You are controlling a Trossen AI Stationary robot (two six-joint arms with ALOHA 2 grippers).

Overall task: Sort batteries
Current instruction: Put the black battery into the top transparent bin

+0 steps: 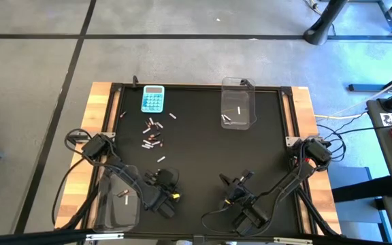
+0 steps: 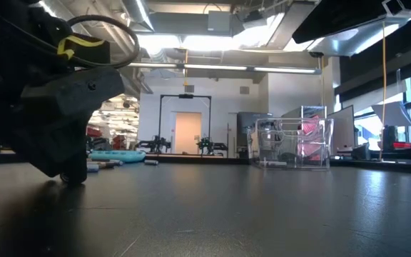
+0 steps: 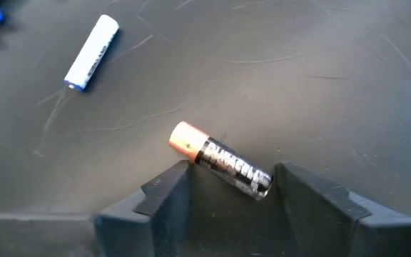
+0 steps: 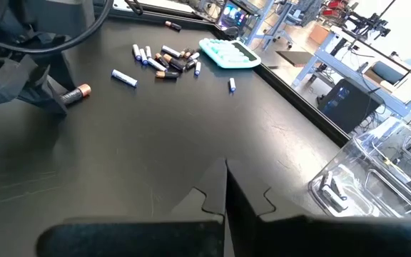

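Clear plastic bin point(image 1: 239, 102) at the worktop's far edge holds three silvery-white batteries point(image 1: 237, 109); a second clear bin point(image 1: 118, 197) at the near left corner holds two; a loose pile of batteries point(image 1: 152, 134), too small to count exactly, lies near the light-blue calculator point(image 1: 153, 99); the left gripper point(image 3: 230, 196) is down on the worktop, fingers spread either side of a dark copper-tipped battery point(image 3: 221, 160), a white one point(image 3: 91, 51) lying apart; the right gripper point(image 4: 225, 187), fingers pressed together, waits near the front edge.
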